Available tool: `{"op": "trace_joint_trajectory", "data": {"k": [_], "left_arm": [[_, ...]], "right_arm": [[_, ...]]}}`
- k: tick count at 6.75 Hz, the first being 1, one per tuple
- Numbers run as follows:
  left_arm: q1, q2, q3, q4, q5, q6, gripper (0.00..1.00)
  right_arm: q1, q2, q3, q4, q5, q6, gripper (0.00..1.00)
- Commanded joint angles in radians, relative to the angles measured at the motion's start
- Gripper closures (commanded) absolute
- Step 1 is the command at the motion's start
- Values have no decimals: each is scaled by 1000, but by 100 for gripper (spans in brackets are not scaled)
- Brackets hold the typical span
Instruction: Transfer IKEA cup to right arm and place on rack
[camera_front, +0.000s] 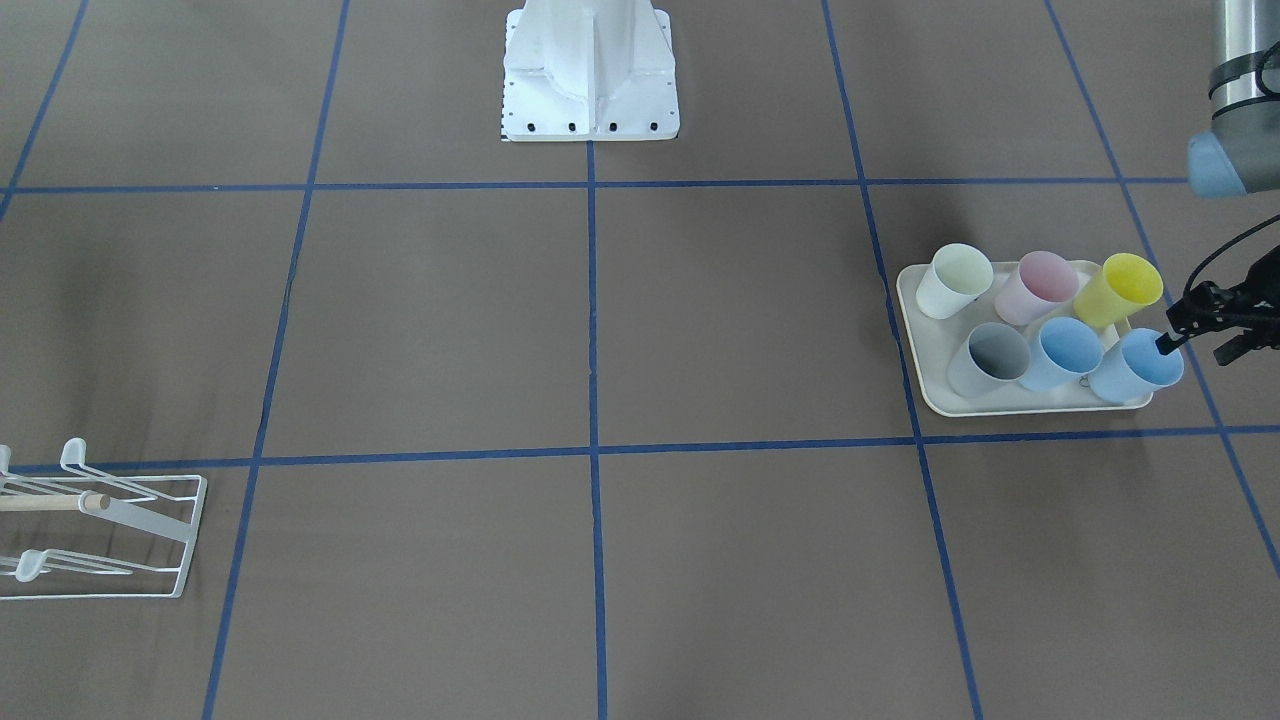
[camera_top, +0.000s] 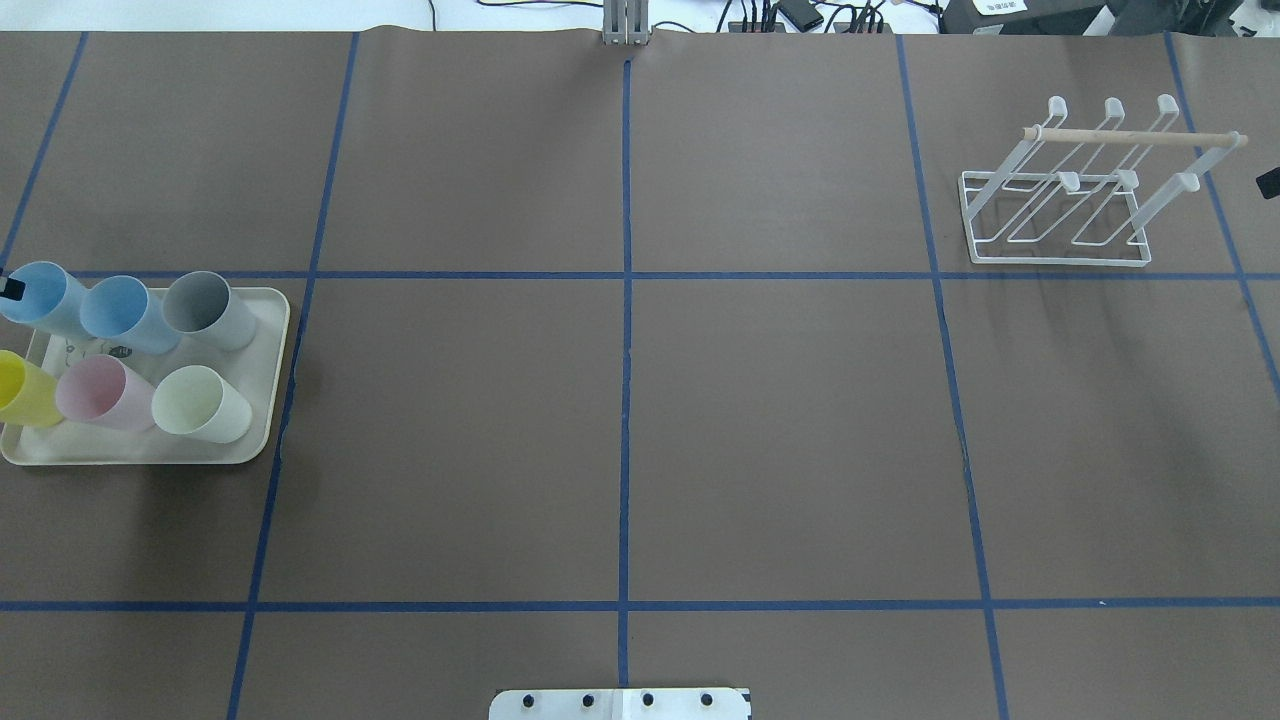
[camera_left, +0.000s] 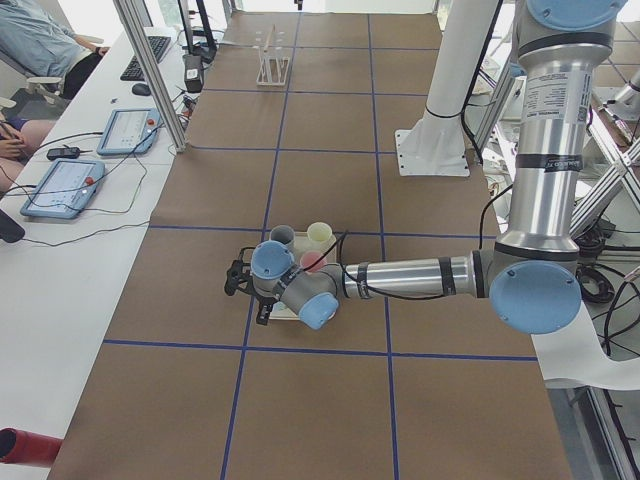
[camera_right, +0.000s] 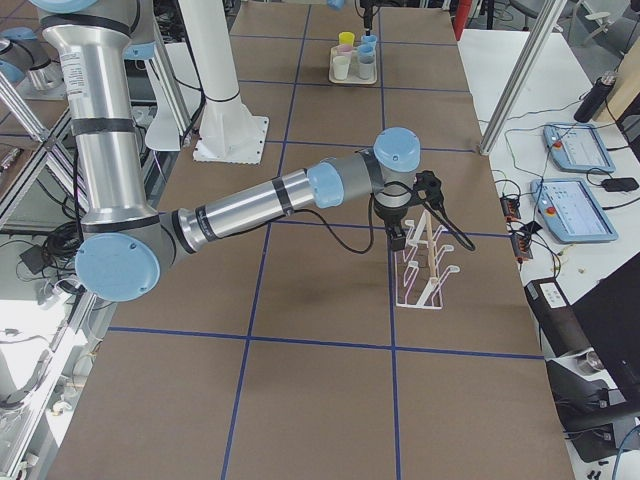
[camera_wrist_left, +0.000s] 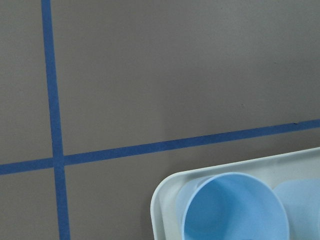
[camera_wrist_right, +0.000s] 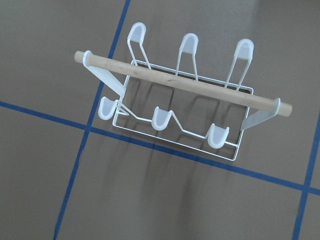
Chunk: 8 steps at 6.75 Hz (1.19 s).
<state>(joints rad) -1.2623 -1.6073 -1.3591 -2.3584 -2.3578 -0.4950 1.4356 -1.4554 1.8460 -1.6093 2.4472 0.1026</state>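
Several IKEA cups stand on a cream tray: white, pink, yellow, grey and two blue. My left gripper hovers at the tray's outer end, open, with one fingertip over the rim of the end blue cup. That cup shows in the left wrist view. The white wire rack with its wooden rod stands at the far right. My right gripper hovers above the rack, open. The rack fills the right wrist view.
The brown table has a blue tape grid. The robot's white base stands at the middle of the near edge. Operator desks with tablets line the far side. The left arm's wrist hangs above the tray's end.
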Motion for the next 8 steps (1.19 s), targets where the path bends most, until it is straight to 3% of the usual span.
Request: {"op": "trace_joint_trajectory", "data": {"k": [1, 2, 3, 4, 5, 7, 8], "left_arm": [[26, -8, 11, 1, 0, 0, 29], [49, -8, 12, 4, 2, -2, 32], [56, -8, 12, 4, 2, -2, 47], [57, -6, 12, 2, 2, 1, 71], [55, -5, 9, 2, 2, 1, 81], [8, 7, 9, 8, 5, 4, 81], [-61, 6, 11, 25, 5, 80, 88]], "right_arm": [[-3, 7, -1, 5, 1, 25, 0], [-3, 7, -1, 5, 1, 26, 0], [-3, 7, -1, 5, 1, 26, 0], [-3, 7, -1, 5, 1, 29, 0], [-3, 7, 1, 3, 1, 29, 0], [-3, 9, 1, 3, 1, 29, 0], [-3, 13, 1, 3, 3, 29, 0]]}}
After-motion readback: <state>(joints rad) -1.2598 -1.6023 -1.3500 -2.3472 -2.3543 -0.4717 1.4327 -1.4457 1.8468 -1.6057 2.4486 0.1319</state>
